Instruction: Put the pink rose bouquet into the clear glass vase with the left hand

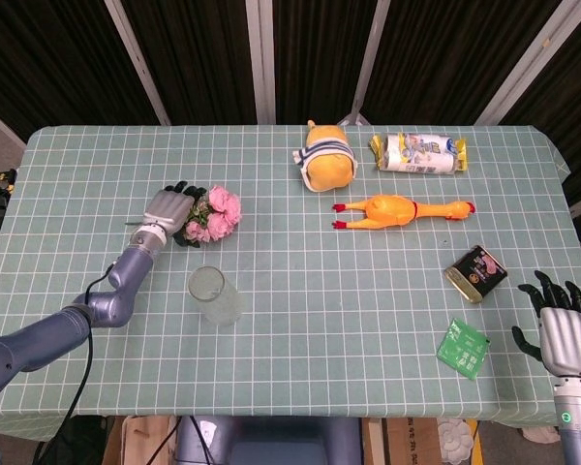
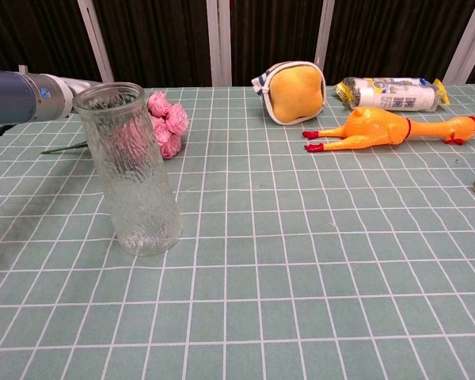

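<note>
The pink rose bouquet lies on the green checked table, left of centre; in the chest view its blooms show behind the vase, with the stem trailing left. My left hand is over the bouquet's leafy end with its fingers stretched across the leaves. No closed grip shows. The vase hides this hand in the chest view, where only the forearm shows. The clear glass vase stands upright and empty, nearer than the bouquet. My right hand hangs open at the front right edge.
A yellow plush pouch, a snack packet and a rubber chicken lie at the back, centre to right. A dark tin and a green sachet sit near my right hand.
</note>
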Robot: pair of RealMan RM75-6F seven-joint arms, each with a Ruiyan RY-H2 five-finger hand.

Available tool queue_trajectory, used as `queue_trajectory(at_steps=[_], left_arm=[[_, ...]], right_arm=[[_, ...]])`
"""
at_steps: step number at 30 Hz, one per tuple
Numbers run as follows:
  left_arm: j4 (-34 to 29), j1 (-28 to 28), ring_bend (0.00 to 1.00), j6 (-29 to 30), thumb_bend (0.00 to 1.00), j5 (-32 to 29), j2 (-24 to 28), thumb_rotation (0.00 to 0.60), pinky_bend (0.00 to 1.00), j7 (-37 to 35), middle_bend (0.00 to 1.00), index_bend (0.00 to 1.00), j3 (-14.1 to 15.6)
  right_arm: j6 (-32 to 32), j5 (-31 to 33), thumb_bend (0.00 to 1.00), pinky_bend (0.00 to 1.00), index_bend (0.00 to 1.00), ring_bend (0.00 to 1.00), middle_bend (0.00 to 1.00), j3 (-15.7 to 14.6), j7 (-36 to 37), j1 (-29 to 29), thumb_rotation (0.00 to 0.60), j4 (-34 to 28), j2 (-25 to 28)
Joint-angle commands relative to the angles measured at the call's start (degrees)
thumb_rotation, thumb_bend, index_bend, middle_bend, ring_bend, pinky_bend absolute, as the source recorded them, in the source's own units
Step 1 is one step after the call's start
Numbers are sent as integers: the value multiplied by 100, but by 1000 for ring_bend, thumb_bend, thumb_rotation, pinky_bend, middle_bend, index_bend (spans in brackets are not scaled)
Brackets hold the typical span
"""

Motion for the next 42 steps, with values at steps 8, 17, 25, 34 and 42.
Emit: queue_trajectory(at_steps=[8,17,25,34,42], left_arm=[[29,-78,172,416,279,-80,-316,600,315,224,284,196,5],[223,-119,241,388,318,-190,-466,600,377,515,387,268,78],[257,-35,311,656,421,172,-553,600,454,224,497,379,-93],[-922,307,302,1033,411,779,563,600,417,-616,463,364,-492],[-2340,877,277,1119,394,905,2225,600,387,-1698,433,374,-1017]], right_arm=[[-15,22,326,88,258,173,122,9,94,3,600,13,1],[-11,24,326,87,258,174,123,14,189,0,600,11,6],[6,4,326,88,258,174,123,7,244,-7,600,13,16],[-36,17,326,87,258,174,123,-13,279,-3,600,16,25],[-8,-10,325,87,258,174,123,-25,280,-12,600,-44,34]])
